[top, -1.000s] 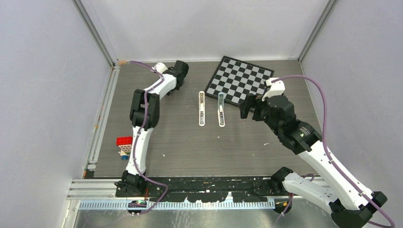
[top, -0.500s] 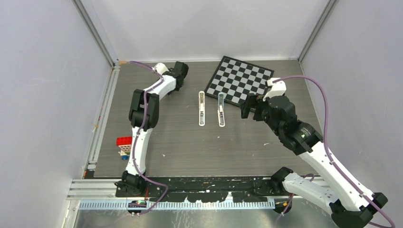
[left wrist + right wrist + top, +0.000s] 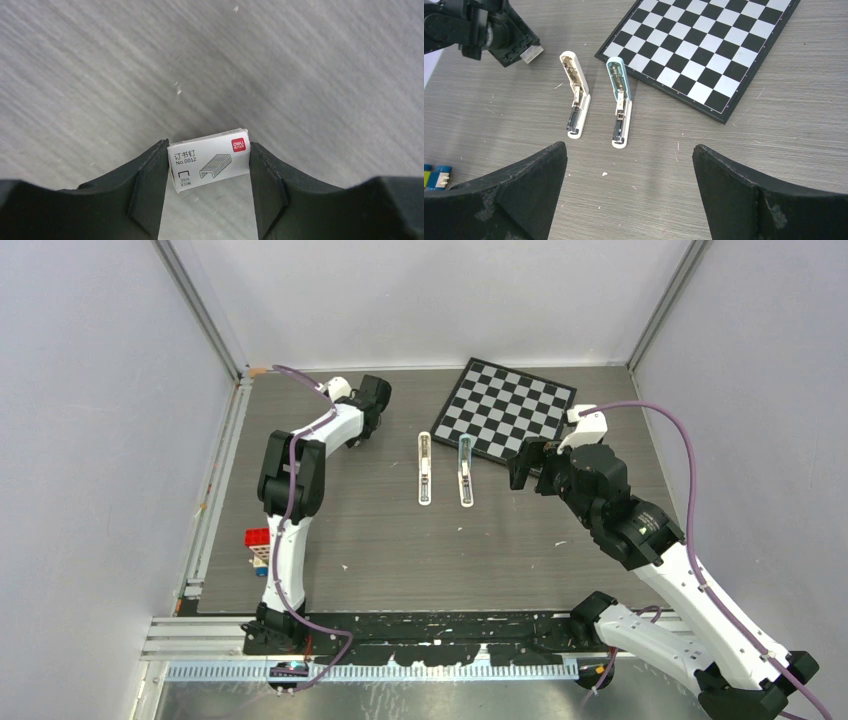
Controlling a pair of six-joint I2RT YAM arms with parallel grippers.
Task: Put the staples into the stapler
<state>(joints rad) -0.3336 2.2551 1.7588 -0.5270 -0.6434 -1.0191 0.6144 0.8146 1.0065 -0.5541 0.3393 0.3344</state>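
The left end effector [image 3: 208, 151] clamps the box [image 3: 209, 162] by its ends — probably light, crushable cardboard; right end effector [image 3: 628, 149] apart.

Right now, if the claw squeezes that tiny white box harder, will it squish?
Probably a bit: the box looks like thin card, so its sides may dent in the left claw. If full, it's likely heavy for its size; its label draws a metal stack. Flat sides, so it shouldn't roll.
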